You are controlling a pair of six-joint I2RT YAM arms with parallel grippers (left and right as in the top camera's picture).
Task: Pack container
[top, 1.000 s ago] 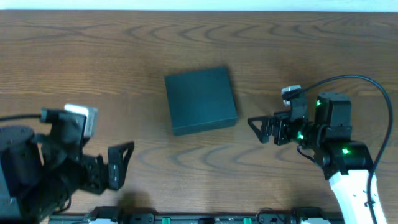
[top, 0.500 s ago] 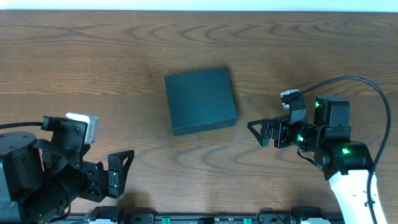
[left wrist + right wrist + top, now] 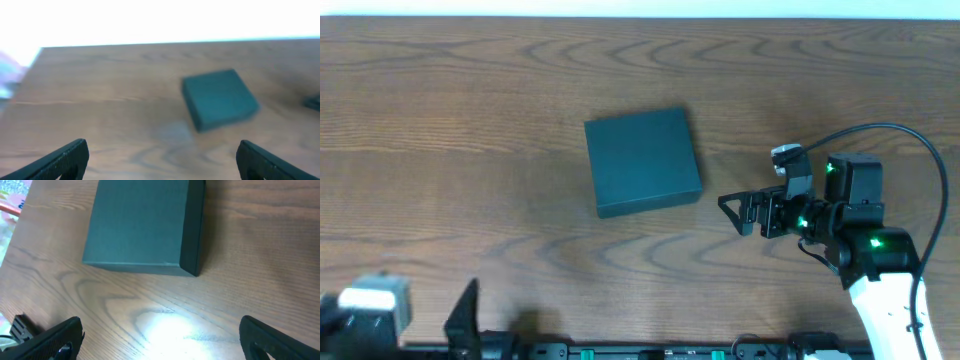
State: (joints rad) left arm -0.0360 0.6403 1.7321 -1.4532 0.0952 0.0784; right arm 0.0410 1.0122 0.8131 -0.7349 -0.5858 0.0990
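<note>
While your left gripper (image 3: pixel 162 147) was high up at the near edge of the table (image 3: pixel 470 120), off in the near-left corner from overhead, most of it was cut off by the frame. Its wrist view was blurred, but you had both fingers (image 3: pixel 65 160) spread wide with only bare wood between them.

Your right gripper (image 3: pixel 730 212) was a bit farther in on the right side and pointed left toward the middle. Those fingers (image 3: pixel 55 340) were also spread wide and held nothing. A bright patch of light fell on the wood between them. Green lights (image 3: pixel 832 167) glowed on that arm, and a black cable (image 3: pixel 910 135) looped over it.

Next out was the container (image 3: pixel 642 162), a dark teal box. It lay flat near the table's middle with its lid closed, turned slightly off square. It was left of your right gripper, near but not touching. From the right wrist it sat straight ahead of the open fingers, with a strip of wood between. From the left wrist it was ahead and to the right, well apart.

Past the box there was only wood grain up to the far edge, then a pale strip.
</note>
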